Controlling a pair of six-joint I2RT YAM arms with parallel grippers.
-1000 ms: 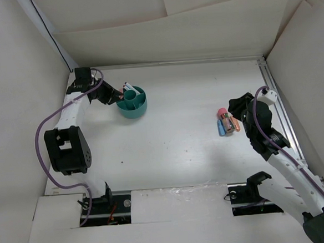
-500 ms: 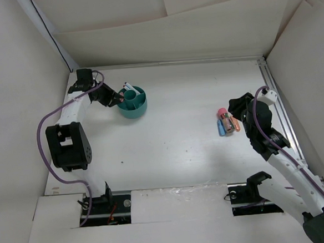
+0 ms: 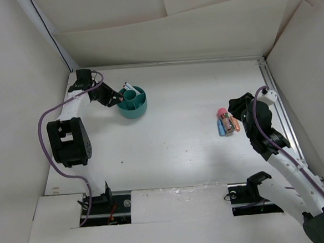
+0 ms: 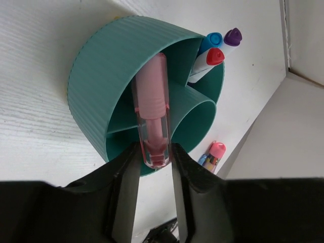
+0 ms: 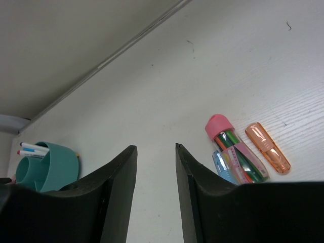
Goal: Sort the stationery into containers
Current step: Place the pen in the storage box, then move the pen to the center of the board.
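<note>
The round teal organiser [image 3: 134, 104] stands at the back left; it also shows in the left wrist view [image 4: 101, 76] and the right wrist view [image 5: 50, 164]. My left gripper [image 3: 116, 97] [image 4: 152, 157] is shut on a pink stick [image 4: 151, 101], held over the organiser's rim and pointing into a compartment. White pens [image 4: 212, 55] with blue, purple and red tips stand in another compartment. My right gripper [image 3: 233, 108] [image 5: 156, 149] is open and empty, high above a pink-capped tube [image 5: 230, 144], a blue stick [image 5: 223, 164] and an orange stick [image 5: 267, 148] lying on the table [image 3: 179, 126].
White cardboard walls close in the table on the left, back and right. A metal rail [image 3: 278, 108] runs along the right edge, close behind the right arm.
The left arm's middle section has shifted slightly up and right; its gripper stays at the organiser with the pink stick. The right arm has not moved.
</note>
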